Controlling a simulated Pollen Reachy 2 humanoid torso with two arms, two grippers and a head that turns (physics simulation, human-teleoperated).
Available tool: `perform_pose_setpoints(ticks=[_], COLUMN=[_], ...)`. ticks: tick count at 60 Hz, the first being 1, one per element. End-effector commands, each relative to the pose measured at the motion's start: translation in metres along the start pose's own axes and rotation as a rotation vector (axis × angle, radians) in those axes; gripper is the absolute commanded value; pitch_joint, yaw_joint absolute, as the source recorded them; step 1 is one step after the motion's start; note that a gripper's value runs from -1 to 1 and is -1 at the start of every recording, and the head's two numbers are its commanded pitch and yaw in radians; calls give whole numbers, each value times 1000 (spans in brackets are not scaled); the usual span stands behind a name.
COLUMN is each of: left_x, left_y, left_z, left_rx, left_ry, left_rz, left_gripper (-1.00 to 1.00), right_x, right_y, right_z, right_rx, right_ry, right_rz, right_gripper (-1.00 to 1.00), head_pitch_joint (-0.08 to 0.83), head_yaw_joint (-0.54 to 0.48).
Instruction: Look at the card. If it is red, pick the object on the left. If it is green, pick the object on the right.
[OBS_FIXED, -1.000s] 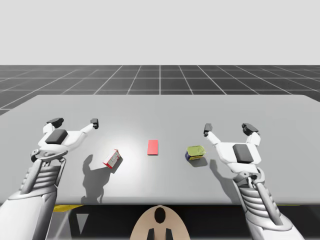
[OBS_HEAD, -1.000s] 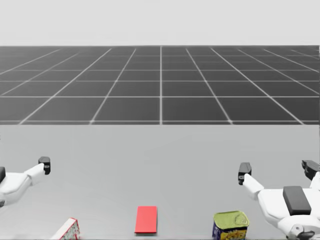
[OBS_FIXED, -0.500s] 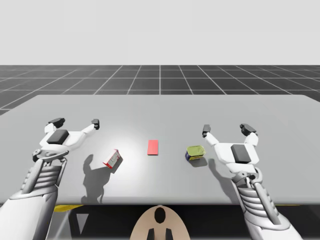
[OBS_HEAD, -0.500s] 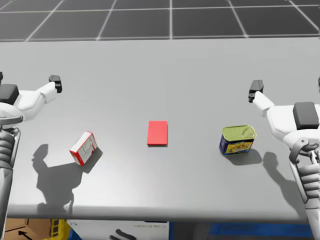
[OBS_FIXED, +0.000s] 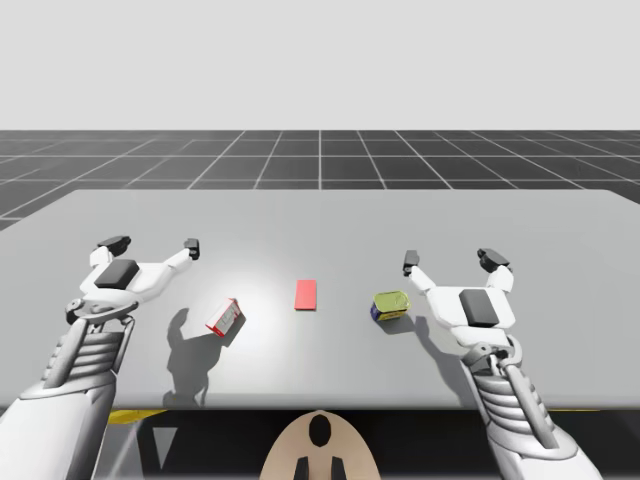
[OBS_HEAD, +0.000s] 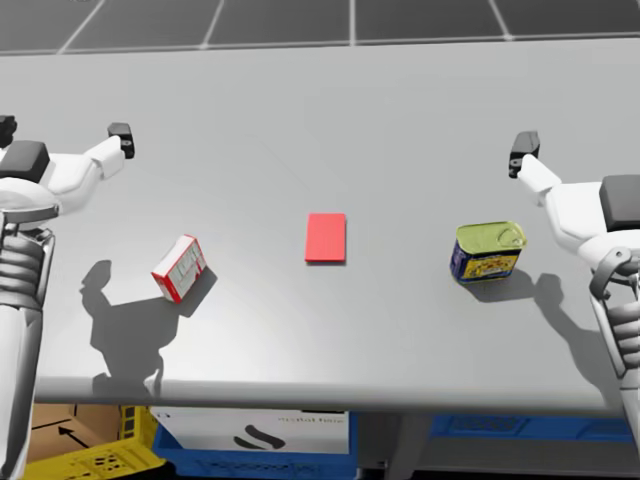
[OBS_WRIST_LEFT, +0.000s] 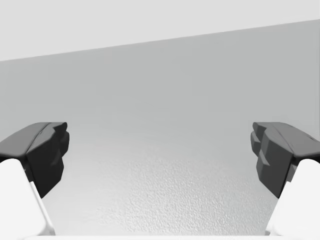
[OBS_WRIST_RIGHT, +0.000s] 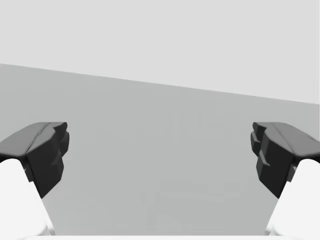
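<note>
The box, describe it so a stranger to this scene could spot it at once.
On the grey table, find the flat red card in the middle. The box lies left of it, toward my left gripper. It is small, red and white, lying askew, unlike the yellow-topped blue can right of the card.

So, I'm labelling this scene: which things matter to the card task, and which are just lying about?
Job: red card, red-and-white box, yellow-topped can, left gripper, right gripper.
Lying about: cardboard box, yellow crate, both beneath the table.
</note>
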Motion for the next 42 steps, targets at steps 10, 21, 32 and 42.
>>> perform_pose_setpoints(ticks=[10, 21, 32, 42], left_x=[-1, -2, -3, 1], left_y=[-1, -2, -4, -7], left_z=[0, 0, -1, 5], left_rx=[5, 9, 15, -3], left_ry=[2, 2, -3, -15], left_rz=[-10, -12, -25, 10], left_gripper=[-1000, -1000, -1000, -1000], right_x=[0, 1, -1, -1], right_y=[3, 5, 9, 8], right_z=[1, 4, 4, 4], right_rx=[5, 11, 26, 28], right_ry=[7, 8, 12, 11], right_rz=[-19, -22, -18, -23], right_gripper=[-1000, -1000, -1000, -1000], head_pitch_joint=[704, 727, 738, 736], head_yaw_joint=[180, 297, 364, 355])
